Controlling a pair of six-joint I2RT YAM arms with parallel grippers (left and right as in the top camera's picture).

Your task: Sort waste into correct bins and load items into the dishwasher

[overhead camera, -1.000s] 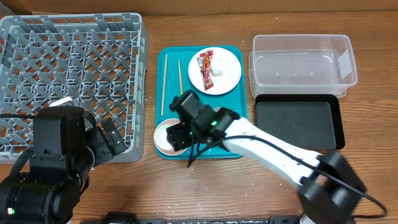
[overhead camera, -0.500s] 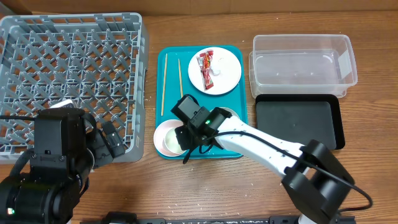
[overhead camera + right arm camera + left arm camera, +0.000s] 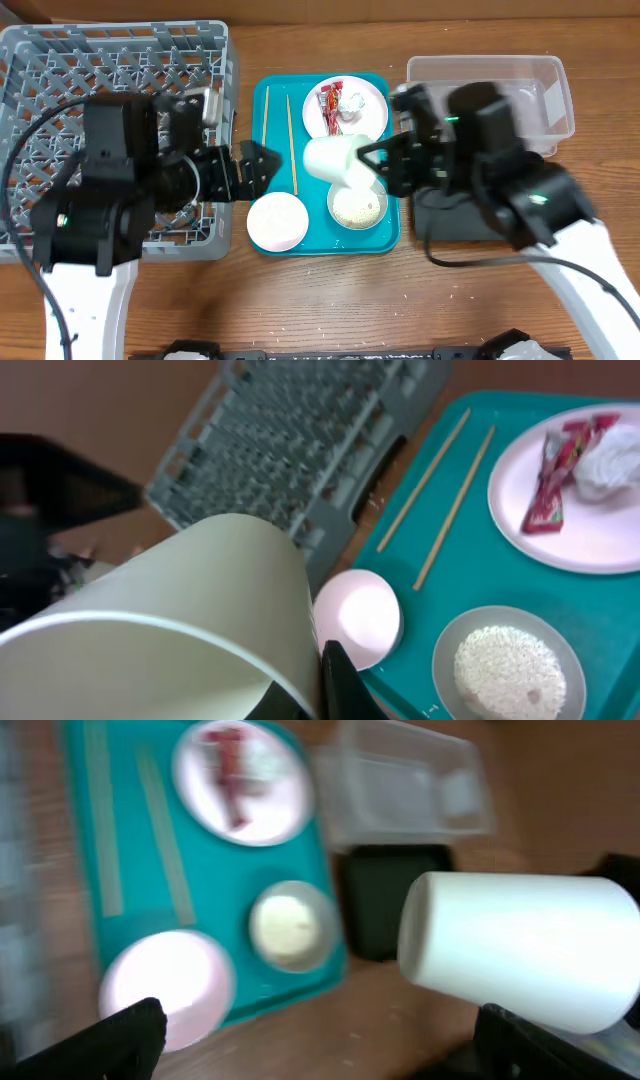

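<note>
My right gripper (image 3: 373, 160) is shut on the rim of a white cup (image 3: 335, 160), holding it tilted above the teal tray (image 3: 272, 95); its fingers (image 3: 335, 680) pinch the cup wall (image 3: 170, 620). Under the cup sit a bowl of white rice (image 3: 357, 206) and an empty pale bowl (image 3: 277, 221). The round plate (image 3: 350, 118) carries a red-and-white wrapper (image 3: 329, 104) and a white tissue (image 3: 352, 103). Two chopsticks (image 3: 290, 140) lie on the tray's left side. My left gripper (image 3: 262, 167) is open and empty beside the grey dish rack (image 3: 110, 90), facing the cup (image 3: 520, 950).
A clear tub (image 3: 490, 95) stands at the back right, and in front of it a black tray (image 3: 525, 205) partly hidden by my right arm. Bare wooden table runs along the front edge.
My right gripper has shut on the white cup and lifted it above the tray. The left arm has swung from the front left up to the rack's right side.
</note>
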